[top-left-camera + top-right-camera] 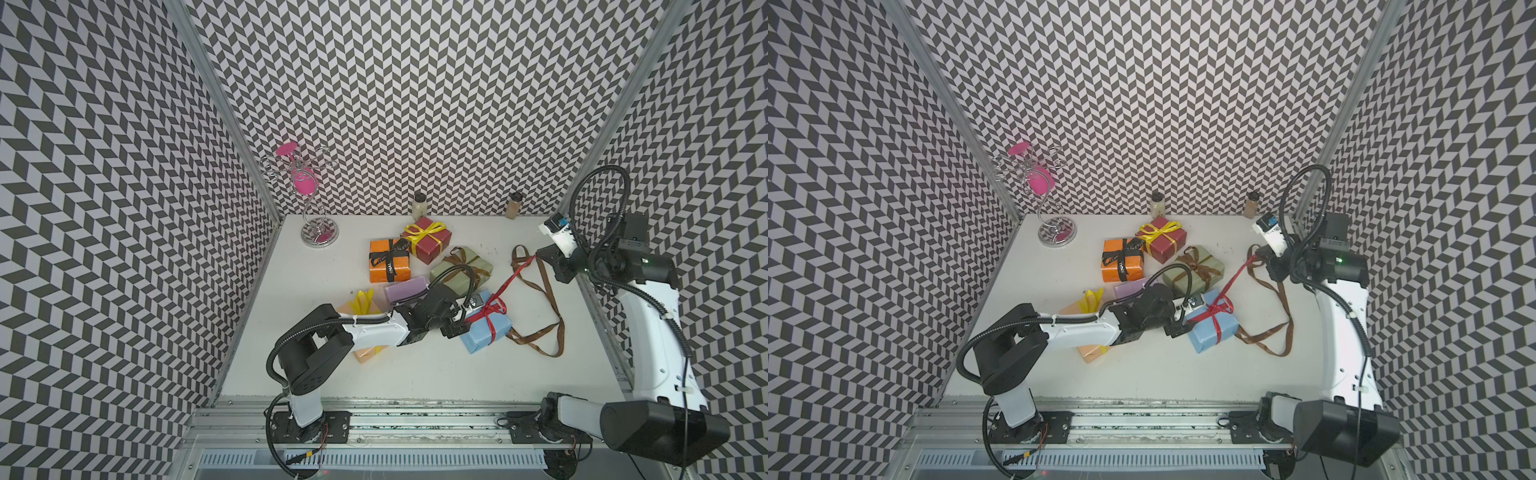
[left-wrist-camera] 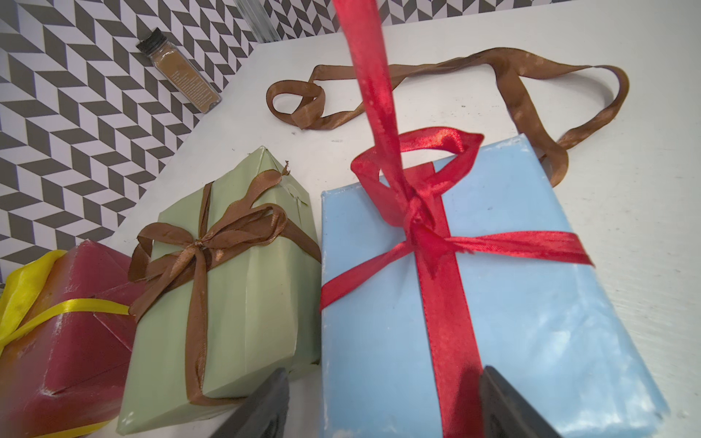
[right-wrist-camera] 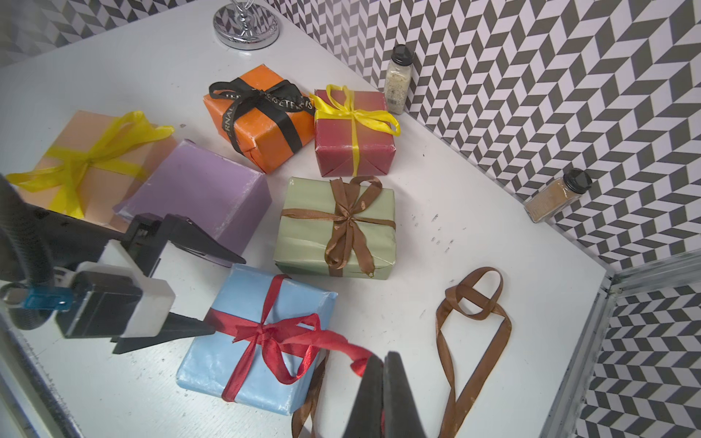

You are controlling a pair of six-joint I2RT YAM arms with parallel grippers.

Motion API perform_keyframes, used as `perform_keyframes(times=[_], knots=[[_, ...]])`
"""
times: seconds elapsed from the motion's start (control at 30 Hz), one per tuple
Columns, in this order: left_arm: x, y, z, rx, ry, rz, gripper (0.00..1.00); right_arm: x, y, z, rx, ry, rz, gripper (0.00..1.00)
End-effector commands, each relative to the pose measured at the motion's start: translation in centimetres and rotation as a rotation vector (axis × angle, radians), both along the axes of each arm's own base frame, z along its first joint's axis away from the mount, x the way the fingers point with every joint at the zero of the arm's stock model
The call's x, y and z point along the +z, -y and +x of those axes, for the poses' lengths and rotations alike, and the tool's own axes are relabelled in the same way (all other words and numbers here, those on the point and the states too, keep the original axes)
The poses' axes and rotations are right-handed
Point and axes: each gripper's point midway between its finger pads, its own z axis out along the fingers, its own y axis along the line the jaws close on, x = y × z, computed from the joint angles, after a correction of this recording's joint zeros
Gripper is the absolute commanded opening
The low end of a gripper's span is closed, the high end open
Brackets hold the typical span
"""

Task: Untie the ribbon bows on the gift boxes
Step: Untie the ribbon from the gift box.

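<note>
The light blue gift box (image 1: 484, 332) lies mid-table with a shiny red ribbon (image 1: 513, 278) crossed over it. My right gripper (image 3: 383, 356) is shut on that ribbon's tail, which runs taut up from the knot; one loop (image 2: 436, 140) still stands. My left gripper (image 2: 385, 369) is open, its fingers at the blue box's left side. Bows are tied on the sage green box (image 3: 337, 223) (brown), the orange box (image 3: 261, 117) (black) and the dark red box (image 3: 352, 132) (yellow). The peach box (image 3: 95, 159) has a yellow bow. No ribbon shows on the lilac box (image 3: 197, 189).
A loose brown ribbon (image 1: 544, 299) sprawls on the table right of the blue box, one end under it. Two spice jars (image 1: 419, 205) (image 1: 513, 205) stand at the back wall. A chrome stand (image 1: 318, 232) with pink pieces is at the back left.
</note>
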Motion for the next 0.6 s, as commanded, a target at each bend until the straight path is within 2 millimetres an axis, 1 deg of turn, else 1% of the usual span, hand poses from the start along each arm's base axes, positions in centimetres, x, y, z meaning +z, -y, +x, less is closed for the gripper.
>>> perform_keyframes(times=[0.0,0.13,0.23,0.3,0.33,0.37,0.4,0.43,0.47,0.5,0.57], knots=[[-4.1,-1.9,-0.7,0.003,-0.071,0.117,0.79,0.2,1.9,1.5,-0.1,0.032,0.001,0.0],[-3.4,-1.8,-0.5,0.0,-0.067,0.105,0.79,-0.5,3.5,2.9,-0.201,0.027,0.014,0.0],[-3.2,-1.8,-0.6,-0.009,-0.072,0.1,0.79,-0.6,4.7,3.9,-0.272,0.022,0.045,0.0],[-3.0,-1.8,-0.7,-0.017,-0.071,0.096,0.79,-1.4,4.4,4.1,-0.259,0.008,0.068,0.0],[-2.8,-1.7,-0.8,-0.023,-0.07,0.093,0.79,-2.1,4.0,4.0,-0.237,-0.006,0.084,0.03],[-2.5,-1.6,-0.8,-0.03,-0.073,0.089,0.79,-2.8,3.6,3.9,-0.217,-0.022,0.098,0.1],[-2.0,-1.4,-0.9,-0.04,-0.077,0.082,0.79,-3.5,3.3,3.8,-0.202,-0.046,0.108,0.23],[-1.5,-1.3,-0.9,-0.046,-0.076,0.074,0.79,-4.3,3.1,3.7,-0.197,-0.076,0.117,0.4],[-1.1,-1.2,-0.9,-0.051,-0.074,0.067,0.79,-5.0,3.0,3.6,-0.19,-0.102,0.115,0.52],[-0.7,-1.2,-0.9,-0.059,-0.072,0.063,0.79,-5.8,3.0,3.5,-0.176,-0.127,0.099,0.59],[0.1,-0.9,-1.1,-0.077,-0.072,0.055,0.79,-6.9,2.4,3.0,-0.148,-0.179,0.06,0.65]])
